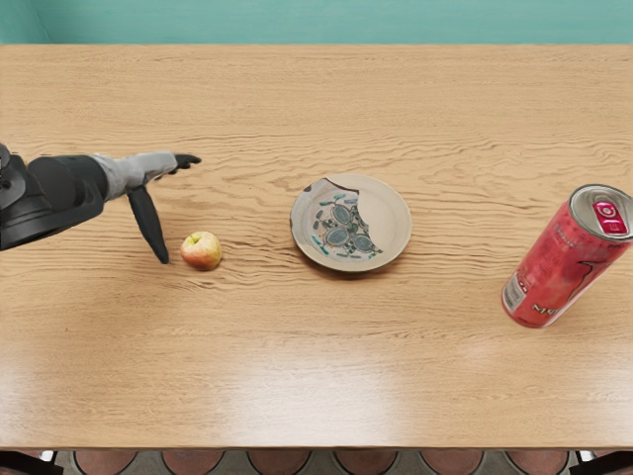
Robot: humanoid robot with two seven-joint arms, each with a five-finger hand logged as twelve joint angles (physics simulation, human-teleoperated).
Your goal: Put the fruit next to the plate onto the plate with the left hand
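Apple (201, 250): small, yellow with a red blush, on the worktop (297, 376).
Just right of the left robot hand (146, 176), not touching; fingers spread wide, holding nothing. Patterned plate (381, 213) further right, red can (559, 262) well beyond.

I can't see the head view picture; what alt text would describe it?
A robot's left hand, fingers spread and holding nothing, reaches in just left of a small apple on a wooden table. A patterned plate lies to the apple's right, and a red can stands near the right edge.
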